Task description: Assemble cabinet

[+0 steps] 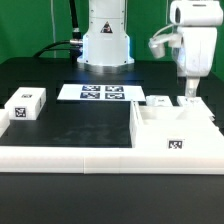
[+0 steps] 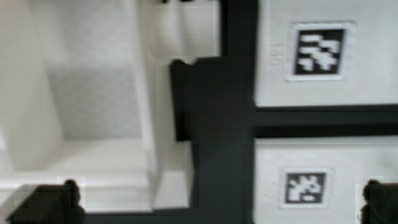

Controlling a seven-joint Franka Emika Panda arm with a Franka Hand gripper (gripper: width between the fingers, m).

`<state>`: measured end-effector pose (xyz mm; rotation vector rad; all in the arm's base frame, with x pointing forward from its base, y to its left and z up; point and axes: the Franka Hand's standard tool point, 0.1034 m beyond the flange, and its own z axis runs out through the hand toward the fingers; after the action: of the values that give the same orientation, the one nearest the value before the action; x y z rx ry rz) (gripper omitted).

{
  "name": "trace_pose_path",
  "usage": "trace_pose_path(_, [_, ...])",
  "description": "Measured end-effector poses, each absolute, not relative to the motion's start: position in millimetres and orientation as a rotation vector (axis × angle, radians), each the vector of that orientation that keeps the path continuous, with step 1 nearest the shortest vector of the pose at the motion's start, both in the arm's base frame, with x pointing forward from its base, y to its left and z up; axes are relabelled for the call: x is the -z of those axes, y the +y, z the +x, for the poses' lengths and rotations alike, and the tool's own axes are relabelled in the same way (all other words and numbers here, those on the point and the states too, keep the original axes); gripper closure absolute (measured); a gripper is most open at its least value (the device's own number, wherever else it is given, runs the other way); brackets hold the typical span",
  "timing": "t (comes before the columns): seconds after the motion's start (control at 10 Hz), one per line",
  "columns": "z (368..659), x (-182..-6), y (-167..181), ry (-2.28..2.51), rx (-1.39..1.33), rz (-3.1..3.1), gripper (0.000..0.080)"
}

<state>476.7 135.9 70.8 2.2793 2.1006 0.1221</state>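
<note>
The cabinet, a white boxy body with a hollow compartment and a tag on its front face, stands at the exterior view's right. My gripper hangs just above its far edge, open and empty. In the wrist view the gripper shows both dark fingertips spread wide apart. Below them lie the cabinet's hollow and two white tagged panels, one of them between the fingertips. Nothing is held.
A small white two-tag block sits at the exterior view's left. The marker board lies before the robot base. A low white wall runs along the front. Two small white pieces stand behind the cabinet.
</note>
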Motion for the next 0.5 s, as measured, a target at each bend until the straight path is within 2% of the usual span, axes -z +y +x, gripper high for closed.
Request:
trace_pose_path(0.4, [476, -66.3, 136, 2.083, -0.128, 2.301, 0.0002])
trace_pose_path(0.5, [457, -56.0, 157, 2.068, -0.178, 2.336, 0.0002])
